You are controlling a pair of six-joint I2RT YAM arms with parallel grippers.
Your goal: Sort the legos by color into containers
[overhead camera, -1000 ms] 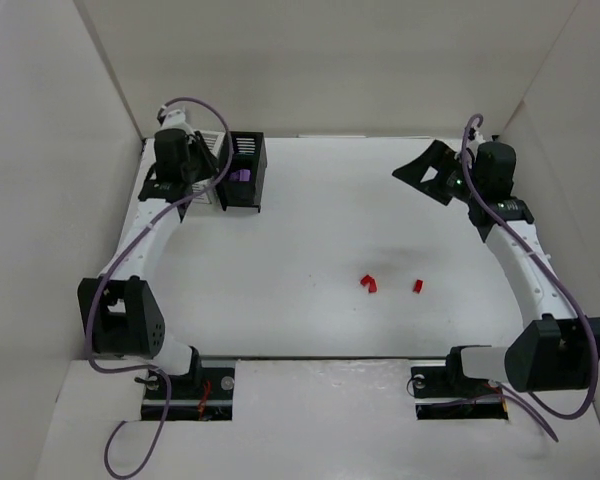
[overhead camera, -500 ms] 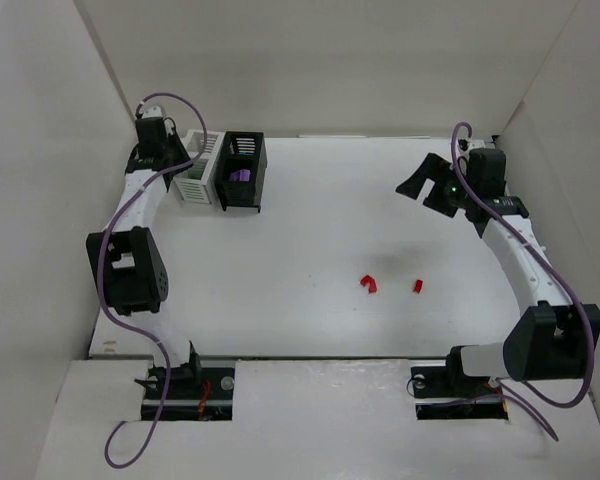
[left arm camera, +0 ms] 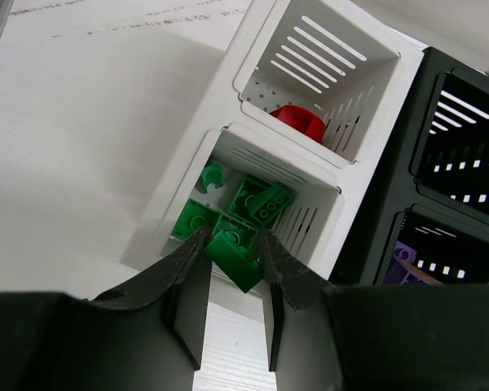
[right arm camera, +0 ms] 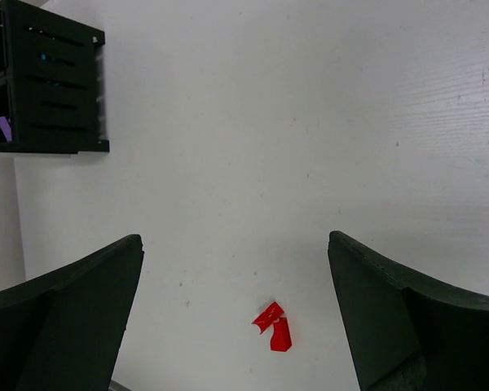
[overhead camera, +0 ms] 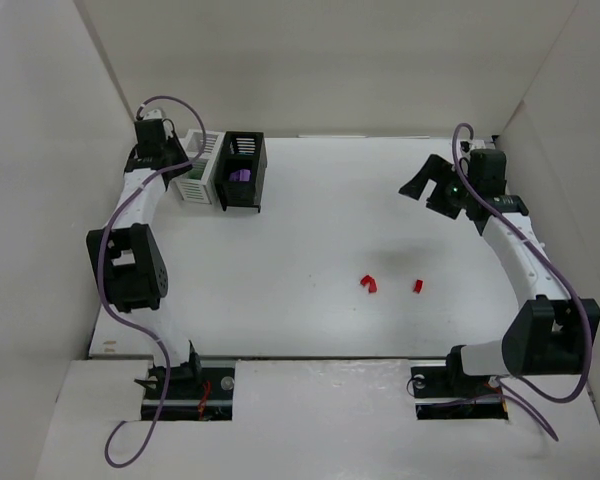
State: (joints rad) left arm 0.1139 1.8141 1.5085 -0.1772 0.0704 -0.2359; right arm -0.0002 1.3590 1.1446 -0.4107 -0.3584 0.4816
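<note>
Left gripper (left arm camera: 232, 244) clamps a small green plastic brick (left arm camera: 243, 273) above the green compartment of the white slatted box (left arm camera: 204, 138); release centred there. Right gripper (right arm camera: 235, 244) gapes.

containers (overhead camera: 250, 197) far left on table (overhead camera: 310, 220), legos (left arm camera: 261, 202) inside, loose legos (overhead camera: 368, 284) right of centre

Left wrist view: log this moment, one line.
left jaws: shut on green plastic brick | aimed at: white slatted box, compartment holding green bricks | right jaws: open | loose: red plastic bricks on table

White table (overhead camera: 310, 225): containers (overhead camera: 242, 197), seemingly three red legos (overhead camera: 368, 284).
</note>
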